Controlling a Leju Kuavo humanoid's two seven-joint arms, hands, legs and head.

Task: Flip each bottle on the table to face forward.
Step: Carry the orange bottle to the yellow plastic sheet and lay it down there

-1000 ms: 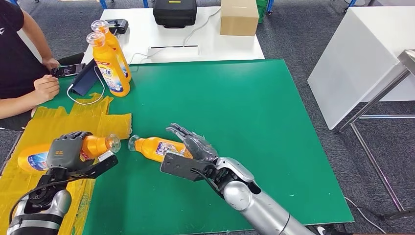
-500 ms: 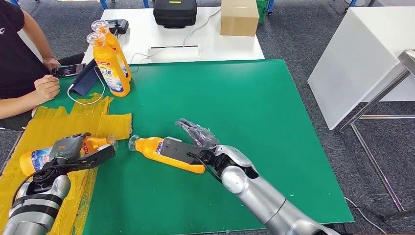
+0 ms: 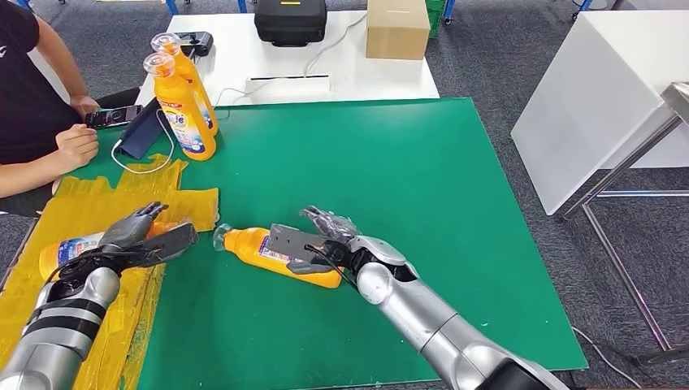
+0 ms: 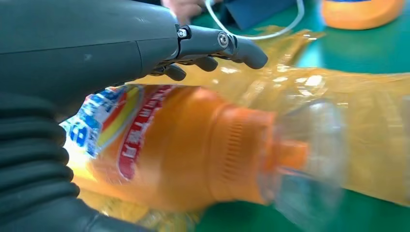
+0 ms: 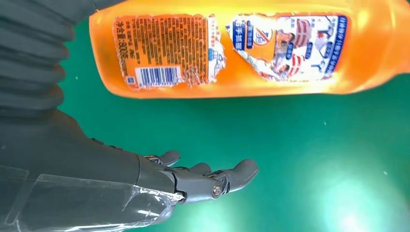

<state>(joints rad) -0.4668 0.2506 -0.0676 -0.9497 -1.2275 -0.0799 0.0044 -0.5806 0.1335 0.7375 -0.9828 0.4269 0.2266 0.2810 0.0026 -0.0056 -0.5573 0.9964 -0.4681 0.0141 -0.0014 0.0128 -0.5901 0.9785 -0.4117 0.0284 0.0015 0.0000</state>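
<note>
Two orange bottles lie on their sides on the green table [image 3: 422, 187]. The left bottle [image 3: 69, 250] rests on a yellow taped patch, clear cap toward the middle. My left hand [image 3: 140, 231] lies over its neck end with fingers stretched out; in the left wrist view the fingers [image 4: 232, 46] reach past the bottle [image 4: 169, 145] without curling round it. The middle bottle [image 3: 252, 244] lies beside my right hand [image 3: 329, 236]. In the right wrist view its barcode label [image 5: 241, 48] faces the camera, and green table separates it from my spread right hand [image 5: 121, 179].
Two more orange bottles [image 3: 185, 114] stand upright at the back left. A person's hand [image 3: 77, 146] rests near a phone [image 3: 114, 116] and a dark stand [image 3: 142, 130]. Behind is a white table with a black case [image 3: 290, 20] and a cardboard box [image 3: 397, 28].
My left hand has let go of the left bottle and stretched its fingers flat. My right hand has come down toward the middle bottle, open.
</note>
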